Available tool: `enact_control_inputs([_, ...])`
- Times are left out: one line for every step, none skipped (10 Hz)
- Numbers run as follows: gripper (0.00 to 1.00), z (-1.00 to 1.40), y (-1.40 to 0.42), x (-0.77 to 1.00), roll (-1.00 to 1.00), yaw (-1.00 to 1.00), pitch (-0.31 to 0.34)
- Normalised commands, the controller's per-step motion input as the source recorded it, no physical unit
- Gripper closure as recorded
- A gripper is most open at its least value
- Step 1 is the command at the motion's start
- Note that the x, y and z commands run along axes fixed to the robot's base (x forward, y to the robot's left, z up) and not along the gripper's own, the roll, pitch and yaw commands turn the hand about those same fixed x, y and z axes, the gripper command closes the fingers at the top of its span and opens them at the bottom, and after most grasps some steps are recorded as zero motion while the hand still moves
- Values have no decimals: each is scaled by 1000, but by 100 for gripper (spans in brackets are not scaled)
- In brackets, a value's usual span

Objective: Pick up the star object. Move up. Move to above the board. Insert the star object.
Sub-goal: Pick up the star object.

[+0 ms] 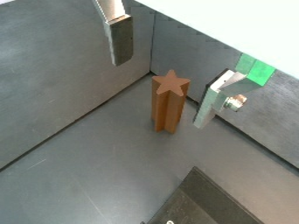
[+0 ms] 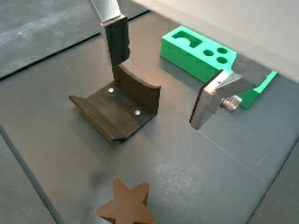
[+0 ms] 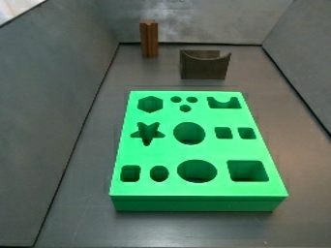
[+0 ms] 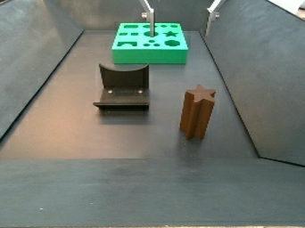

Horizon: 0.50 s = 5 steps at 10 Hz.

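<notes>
The star object (image 1: 170, 103) is a tall brown ridged prism that stands upright on the dark floor; it also shows in both side views (image 3: 150, 37) (image 4: 197, 111) and at the edge of a wrist view (image 2: 126, 203). The board (image 3: 195, 201) is a large green slab with many cut-out holes, far from the star object (image 4: 152, 57) (image 2: 193, 66). My gripper (image 1: 159, 94) is open and empty, high above the floor (image 2: 158, 95). Its two fingers (image 1: 121, 44) hang wide apart. In a side view the gripper (image 4: 180, 9) shows at the top edge, over the board's end.
A dark grey-brown block with a U-shaped notch (image 2: 117, 109) lies on the floor between the board and the star object (image 4: 123, 87) (image 3: 203, 62). Grey walls enclose the floor; the star object stands close to one wall (image 4: 238, 80).
</notes>
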Motion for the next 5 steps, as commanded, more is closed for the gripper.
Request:
enact_control_inputs([0,-334,340,-377,10,0,-150])
enact_control_inputs([0,-514,440,-386,67,46,-194])
enact_control_inputs([0,-566,517,-434,41,109,-220])
enact_control_inputs([0,-574,423,-603,74,74,-253])
enact_control_inputs([0,-586,440,-397,57,120,-210])
